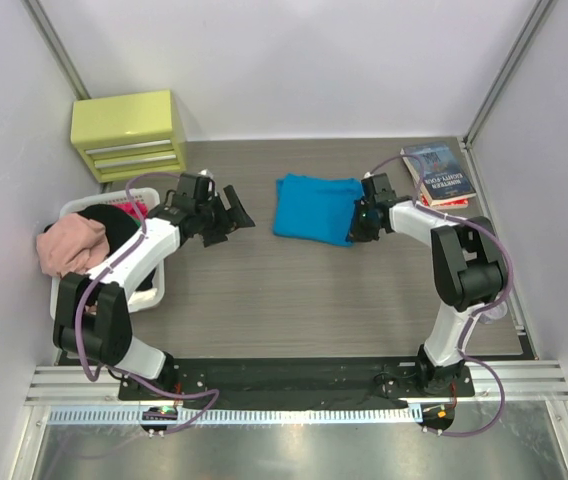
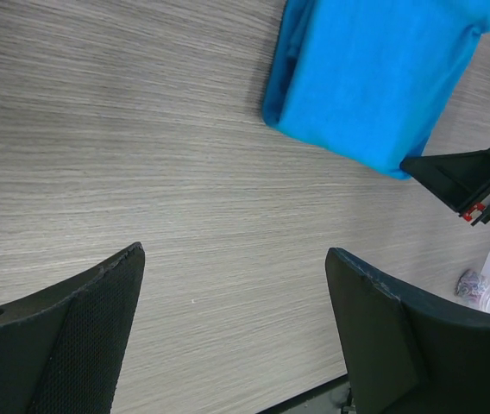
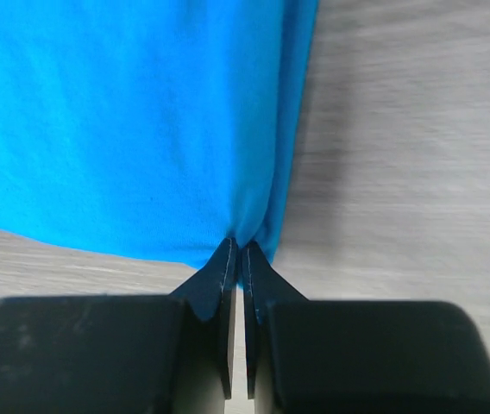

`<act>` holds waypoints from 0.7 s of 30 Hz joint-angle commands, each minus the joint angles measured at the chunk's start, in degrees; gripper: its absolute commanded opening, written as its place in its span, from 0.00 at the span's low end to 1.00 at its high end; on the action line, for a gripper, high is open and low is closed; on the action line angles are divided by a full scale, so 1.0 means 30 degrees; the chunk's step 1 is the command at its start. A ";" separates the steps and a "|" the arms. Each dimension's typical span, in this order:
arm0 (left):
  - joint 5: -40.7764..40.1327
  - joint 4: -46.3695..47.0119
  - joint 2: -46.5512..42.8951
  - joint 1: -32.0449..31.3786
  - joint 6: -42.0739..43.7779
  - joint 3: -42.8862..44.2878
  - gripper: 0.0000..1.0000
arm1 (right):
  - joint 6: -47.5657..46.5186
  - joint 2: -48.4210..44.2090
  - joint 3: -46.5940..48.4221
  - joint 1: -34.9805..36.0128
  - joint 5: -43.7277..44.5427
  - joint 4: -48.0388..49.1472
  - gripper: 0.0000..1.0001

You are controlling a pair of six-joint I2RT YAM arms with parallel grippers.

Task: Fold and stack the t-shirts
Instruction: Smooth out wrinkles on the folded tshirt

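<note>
Pinching turquoise t-shirt [image 3: 141, 121] hem, right pincer [image 3: 236, 259] closed on corner

The left arm reaches forward with its elbow bent, the left gripper [image 1: 232, 214] hovering with jaws spread wide. The right arm angles inward, the right gripper [image 3: 236, 257] pinched onto the turquoise t-shirt [image 3: 124, 121] hem.

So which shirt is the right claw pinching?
The turquoise-blue t-shirt, folded on the table, its edge pinched by the right claw. The pink t-shirt and black t-shirt lie in the basket.
</note>
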 commanded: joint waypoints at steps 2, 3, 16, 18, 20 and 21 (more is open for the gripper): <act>0.0061 0.0313 -0.0783 -0.0042 0.0599 -0.0064 0.86 | -0.0558 -0.1202 0.0802 -0.1364 0.0208 -0.1156 0.11; 0.0031 0.0197 -0.0754 -0.0042 0.0717 0.0023 0.86 | -0.0616 -0.1056 0.1214 -0.1426 -0.0201 -0.1243 0.16; -0.0407 -0.2499 -0.2448 0.0046 0.2387 0.2779 1.00 | -0.1674 -0.3806 0.8192 -0.1778 0.1522 -0.6020 1.00; -0.0758 -0.2500 -0.2919 0.0075 0.2330 0.2313 1.00 | -0.1584 -0.4769 0.7754 -0.1836 0.1961 -0.5990 1.00; -0.0819 -0.2412 -0.3652 0.0133 0.2242 0.1930 1.00 | -0.1495 -0.5417 0.6934 -0.1836 0.2921 -0.5990 1.00; -0.0819 -0.2325 -0.3857 0.0192 0.2067 0.1581 1.00 | -0.1524 -0.5884 0.6641 -0.1808 0.3104 -0.5990 1.00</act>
